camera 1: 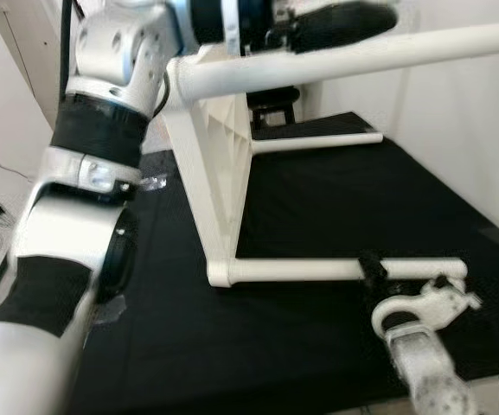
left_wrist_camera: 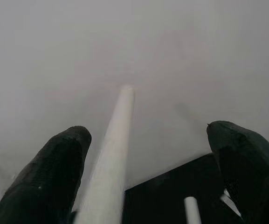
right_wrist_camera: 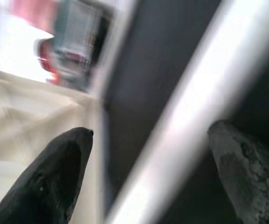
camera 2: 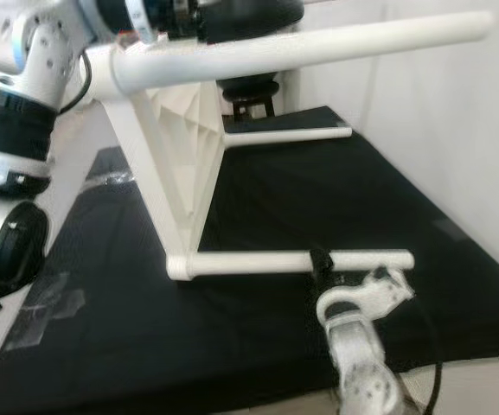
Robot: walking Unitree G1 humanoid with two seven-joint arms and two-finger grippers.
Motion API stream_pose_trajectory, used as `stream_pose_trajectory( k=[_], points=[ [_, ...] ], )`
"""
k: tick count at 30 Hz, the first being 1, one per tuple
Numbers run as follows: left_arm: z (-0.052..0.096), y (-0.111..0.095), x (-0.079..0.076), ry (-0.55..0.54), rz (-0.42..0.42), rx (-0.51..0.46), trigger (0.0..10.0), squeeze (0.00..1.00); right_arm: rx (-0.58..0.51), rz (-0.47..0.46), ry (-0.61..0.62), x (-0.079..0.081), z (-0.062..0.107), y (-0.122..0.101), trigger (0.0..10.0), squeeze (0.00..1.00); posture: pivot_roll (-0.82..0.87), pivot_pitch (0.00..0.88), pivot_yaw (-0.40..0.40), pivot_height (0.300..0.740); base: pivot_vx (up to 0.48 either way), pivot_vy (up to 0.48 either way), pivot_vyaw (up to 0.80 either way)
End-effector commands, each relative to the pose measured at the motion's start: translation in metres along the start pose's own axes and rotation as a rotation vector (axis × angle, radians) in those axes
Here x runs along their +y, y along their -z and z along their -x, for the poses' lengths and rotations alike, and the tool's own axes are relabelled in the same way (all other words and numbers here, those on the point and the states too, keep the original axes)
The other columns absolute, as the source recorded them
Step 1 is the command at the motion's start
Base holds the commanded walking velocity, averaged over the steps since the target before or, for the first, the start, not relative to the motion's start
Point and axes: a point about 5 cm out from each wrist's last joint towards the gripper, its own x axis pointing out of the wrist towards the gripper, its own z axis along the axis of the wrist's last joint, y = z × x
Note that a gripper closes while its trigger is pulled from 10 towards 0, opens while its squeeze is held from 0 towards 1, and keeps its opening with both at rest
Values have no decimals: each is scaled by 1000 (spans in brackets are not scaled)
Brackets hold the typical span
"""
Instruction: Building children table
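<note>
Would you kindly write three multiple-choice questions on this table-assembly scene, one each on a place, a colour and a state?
1. Where is the right gripper?
A. At the lowest white cylindrical table leg
B. On the floor
C. On the white wall

2. What colour is the flat work surface?
A. Red
B. Black
C. Yellow

3. How does the white ribbed plastic tabletop stand?
A. Flat, legs pointing down
B. Flat, legs pointing up
C. On its edge, legs sticking out sideways

Answers:
1. A: the eye views show its black fingers at the lowest leg, and the right wrist view shows that leg running between the spread fingers.
2. B: the mat under the table is black.
3. C: the panel rises from the surface with three visible legs running level; the left gripper is at the top leg.
</note>
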Motion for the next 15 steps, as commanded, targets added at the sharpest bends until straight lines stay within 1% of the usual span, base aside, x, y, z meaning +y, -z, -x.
stream_pose_trajectory(
  k=[1, 2, 3, 5, 6, 7, 8, 9, 10, 11, 12, 13, 14, 15],
  points=[
    [13, -8, -3, 64, 14, -40, 10000, 0, 196, -39, -46, 1, 31, 44, 10000, 1000, -5, 27, 121, 740, 0, 0, 0],
    [17, -13, -10, 129, 32, -62, 10000, 0, 216, -10, -124, 9, 35, 40, 10000, 1000, -17, 26, 124, 740, 0, 0, 0],
    [19, -18, -15, 176, 47, -81, 10000, 0, 229, 37, -175, 13, 38, 36, 10000, 1000, -23, 27, 125, 740, 0, 0, 0],
    [21, -23, -21, 220, 65, -112, 10000, 0, 229, 99, -233, 18, 38, 28, 10000, 980, -31, 24, 120, 740, 0, 0, 0],
    [23, -24, -23, 229, 86, -127, 10000, 0, 224, 130, -258, 22, 36, 24, 10000, 851, -33, 23, 117, 740, 0, 0, 0],
    [23, -24, -23, 229, 86, -127, 10000, 0, 224, 130, -258, 22, 36, 24, 10000, 851, -33, 23, 117, 740, 0, 0, 0],
    [24, -24, -24, 235, 110, -141, 10000, 0, 218, 154, -279, 27, 35, 20, 10000, 725, -36, 23, 112, 740, 0, 0, 0],
    [34, -23, -31, 252, 160, -147, 10000, 0, 196, 203, -302, 38, 29, 14, 10000, 365, -39, 19, 103, 740, 0, 0, 0],
    [34, -23, -31, 252, 160, -147, 10000, 0, 196, 203, -302, 38, 29, 14, 10000, 365, -39, 19, 103, 740, 0, 0, 0],
    [36, -23, -33, 258, 170, -146, 10000, 0, 190, 220, -305, 41, 28, 12, 10000, 0, -38, 18, 101, 740, 0, 0, 0],
    [44, -19, -37, 246, 191, -143, 10000, 0, 172, 288, -286, 41, 22, 9, 10000, 0, -38, 18, 93, 740, 0, 0, 0],
    [55, -6, -44, 191, 218, -124, 10000, 0, 120, 370, -232, 40, 10, 2, 10000, 0, -34, 16, 84, 740, 0, 0, 0],
    [55, -6, -44, 191, 218, -124, 10000, 0, 120, 370, -232, 40, 10, 2, 10000, 0, -34, 16, 84, 740, 0, 0, 0],
    [59, -2, -47, 175, 227, -115, 10000, 0, 103, 383, -215, 40, 8, -1, 10000, 0, -34, 16, 84, 740, 0, 0, 0]
  ],
)
